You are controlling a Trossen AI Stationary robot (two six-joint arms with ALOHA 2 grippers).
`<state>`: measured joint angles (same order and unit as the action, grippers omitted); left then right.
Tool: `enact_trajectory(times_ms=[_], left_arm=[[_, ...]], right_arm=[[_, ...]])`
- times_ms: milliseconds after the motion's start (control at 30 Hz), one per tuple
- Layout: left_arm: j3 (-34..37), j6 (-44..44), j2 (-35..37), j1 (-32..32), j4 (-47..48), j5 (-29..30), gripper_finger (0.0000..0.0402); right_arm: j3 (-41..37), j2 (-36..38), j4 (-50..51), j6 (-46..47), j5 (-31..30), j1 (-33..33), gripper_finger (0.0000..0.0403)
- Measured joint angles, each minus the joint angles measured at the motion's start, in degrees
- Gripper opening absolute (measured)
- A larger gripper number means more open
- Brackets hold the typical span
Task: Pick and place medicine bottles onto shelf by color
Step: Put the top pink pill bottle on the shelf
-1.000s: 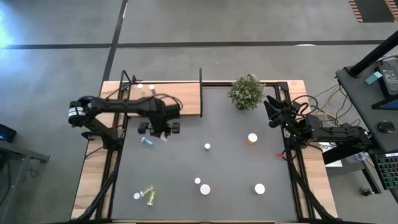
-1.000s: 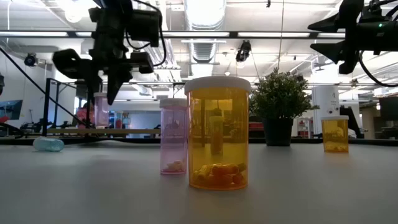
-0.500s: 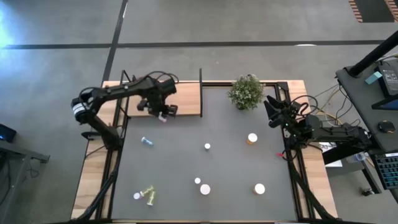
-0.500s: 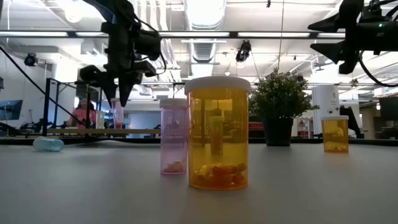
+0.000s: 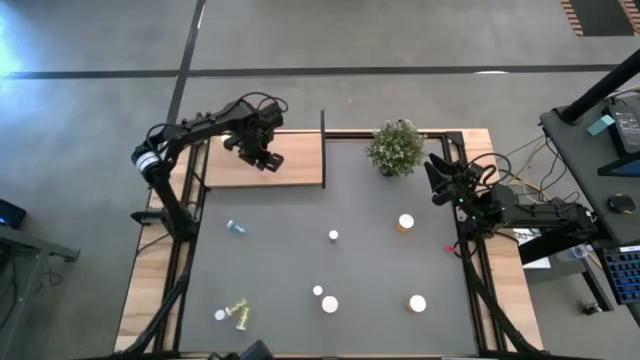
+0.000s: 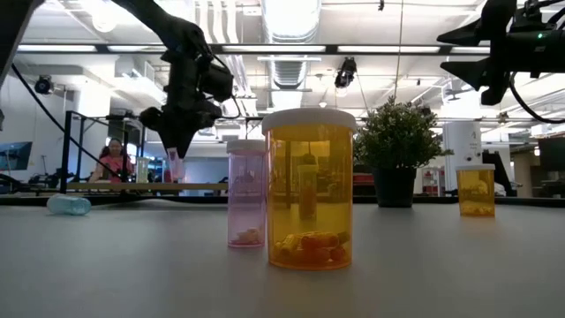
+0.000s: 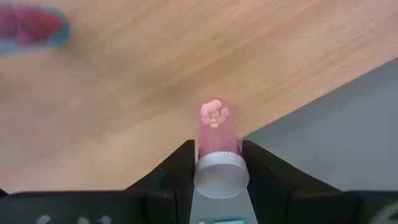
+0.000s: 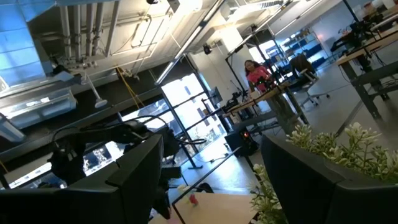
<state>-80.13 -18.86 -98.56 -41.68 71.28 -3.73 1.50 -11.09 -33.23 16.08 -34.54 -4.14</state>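
We see the left end effector [image 7: 217, 163] gripping 1 pink bottle [image 7: 217, 134] above the shelf [image 5: 295, 160] at 11 o'clock, while the right end effector [image 5: 438, 180] waits open at 2 o'clock.

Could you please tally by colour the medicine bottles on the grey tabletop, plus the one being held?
Orange bottles: 3
Pink bottles: 2, one standing, one in the left gripper
Bluish bottle: 1, lying
Yellow-green bottles: 2, lying
Caps, body colour not visible: 2
Total: 10
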Motion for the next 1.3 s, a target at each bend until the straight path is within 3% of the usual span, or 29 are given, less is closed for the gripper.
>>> enact_trajectory(times_ms=[667,1300], left_arm=[[-13.43,20.24,-11.17,-5.75,1.99,7.30,0.0103],[-14.19,25.29,-11.66,-6.98,-2.12,9.82,0.0103]], right_arm=[[0.00,0.01,0.00,-0.01,0.01,-0.01,0.0260],[0.00,0.02,-0.02,-0.02,0.00,-0.02,0.0260]])
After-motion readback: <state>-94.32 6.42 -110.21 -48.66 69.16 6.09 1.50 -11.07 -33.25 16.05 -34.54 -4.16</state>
